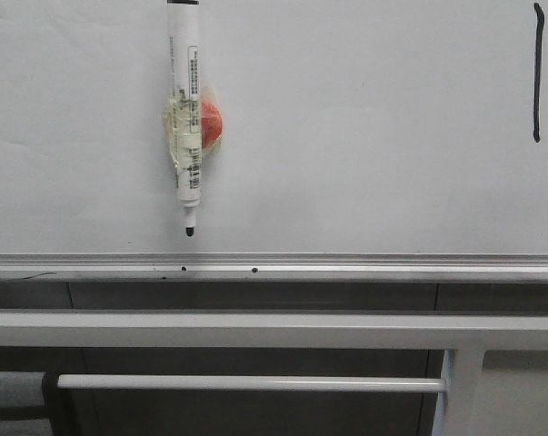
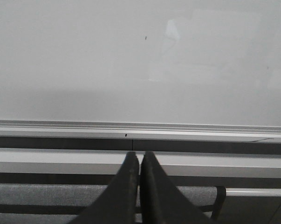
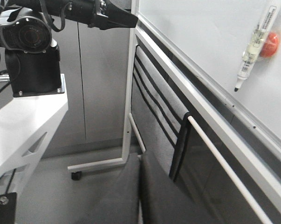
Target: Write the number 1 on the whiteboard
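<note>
Both hands, left hand (image 2: 139, 161) and right hand (image 3: 141, 161), are pinched closed, holding nothing. Light, hard marker pen (image 1: 186, 109) hangs on the whiteboard (image 1: 364, 182); grab its middle, beside the number 1 (image 1: 537, 73)

whiteboard (image 1: 346, 136), marker pen (image 1: 186, 109), number 1 (image 1: 537, 73)

From the front view we face the whiteboard (image 1: 364, 136) squarely and close, its edge rail (image 1: 346, 267) running level, with the marker pen (image 1: 186, 109) at eleven o'clock. From the left wrist we also look straight at the board, over the left end effector (image 2: 140, 161) at six o'clock, sharing that rail. From the right wrist we look obliquely along the board from farther off, sharing pen and rail with the front view.
</note>
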Controlling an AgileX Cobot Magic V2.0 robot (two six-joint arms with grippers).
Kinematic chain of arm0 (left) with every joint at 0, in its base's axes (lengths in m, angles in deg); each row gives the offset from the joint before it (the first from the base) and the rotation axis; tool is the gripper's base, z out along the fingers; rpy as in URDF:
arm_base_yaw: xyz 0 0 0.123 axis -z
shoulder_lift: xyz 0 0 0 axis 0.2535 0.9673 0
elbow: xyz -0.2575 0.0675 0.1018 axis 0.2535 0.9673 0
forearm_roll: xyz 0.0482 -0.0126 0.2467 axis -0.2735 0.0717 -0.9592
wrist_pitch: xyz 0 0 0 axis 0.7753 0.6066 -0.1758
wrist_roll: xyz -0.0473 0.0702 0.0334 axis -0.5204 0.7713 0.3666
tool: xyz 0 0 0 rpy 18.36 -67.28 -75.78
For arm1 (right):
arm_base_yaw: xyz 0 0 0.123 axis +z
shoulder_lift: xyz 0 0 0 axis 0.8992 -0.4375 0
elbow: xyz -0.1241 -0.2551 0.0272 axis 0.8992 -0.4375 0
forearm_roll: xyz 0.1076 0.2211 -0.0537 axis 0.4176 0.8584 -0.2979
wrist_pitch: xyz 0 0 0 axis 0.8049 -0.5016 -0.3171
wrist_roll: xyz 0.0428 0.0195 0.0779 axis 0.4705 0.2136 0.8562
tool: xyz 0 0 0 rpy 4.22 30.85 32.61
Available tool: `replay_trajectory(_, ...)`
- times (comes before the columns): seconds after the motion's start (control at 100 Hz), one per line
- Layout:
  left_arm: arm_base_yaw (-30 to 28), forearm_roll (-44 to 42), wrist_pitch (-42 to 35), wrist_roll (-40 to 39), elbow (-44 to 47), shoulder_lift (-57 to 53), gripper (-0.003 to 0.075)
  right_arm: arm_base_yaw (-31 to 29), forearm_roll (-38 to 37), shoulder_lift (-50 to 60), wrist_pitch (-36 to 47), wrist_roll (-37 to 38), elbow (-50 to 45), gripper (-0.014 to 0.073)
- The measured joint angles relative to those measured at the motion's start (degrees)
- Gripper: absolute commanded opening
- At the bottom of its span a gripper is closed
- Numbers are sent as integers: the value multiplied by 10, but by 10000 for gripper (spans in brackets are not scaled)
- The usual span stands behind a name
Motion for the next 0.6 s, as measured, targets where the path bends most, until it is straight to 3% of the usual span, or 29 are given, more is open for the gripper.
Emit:
replay_trajectory(0.29,0,0,0,0,0,0,-20,0,5,0,-59,0,-4,-63)
replay_trajectory(0.42,0,0,0,0,0,0,-20,0,150,0,-100,-39,-8,-63)
replay_trajectory(0.53,0,0,0,-1,0,0,-20,0,289,0,-95,-178,-10,-63)
replay_trajectory(0.6,0,0,0,-1,0,0,-20,0,383,0,-51,-290,-20,-63)
